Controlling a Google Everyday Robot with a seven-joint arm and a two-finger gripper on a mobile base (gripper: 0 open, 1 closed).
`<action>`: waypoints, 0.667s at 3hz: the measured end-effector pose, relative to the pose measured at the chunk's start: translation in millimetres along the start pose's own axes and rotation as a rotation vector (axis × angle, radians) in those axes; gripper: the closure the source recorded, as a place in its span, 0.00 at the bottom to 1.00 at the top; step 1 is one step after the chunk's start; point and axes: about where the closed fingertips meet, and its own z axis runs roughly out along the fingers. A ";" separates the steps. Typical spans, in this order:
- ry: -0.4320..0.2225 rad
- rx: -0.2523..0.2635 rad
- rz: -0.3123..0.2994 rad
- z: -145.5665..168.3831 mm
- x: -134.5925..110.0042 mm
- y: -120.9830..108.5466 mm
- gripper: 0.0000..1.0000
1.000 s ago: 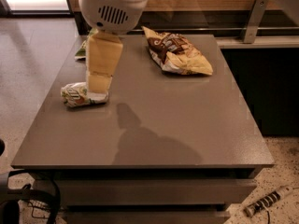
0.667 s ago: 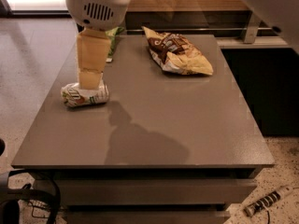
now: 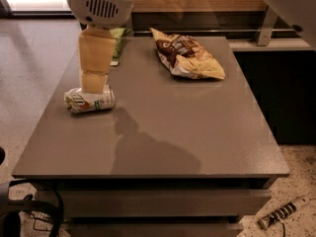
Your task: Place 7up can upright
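Note:
The 7up can lies on its side near the left edge of the grey table. It is white and green and looks dented. My gripper hangs straight down from the white wrist housing, and its tan fingers are well above the can, not touching it. The fingers hide the can's upper middle.
A brown and yellow snack bag lies at the back middle of the table. A green chip bag lies at the back left, partly behind my arm. A dark counter stands to the right. Cables lie on the floor.
My gripper has moved slightly left, at about the same height. The can has not moved.

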 end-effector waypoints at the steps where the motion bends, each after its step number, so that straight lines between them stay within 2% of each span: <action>1: 0.085 -0.112 -0.039 36.7 2.7 -32.6 0.00; 2: 0.168 -0.193 -0.063 120.1 6.6 -85.6 0.00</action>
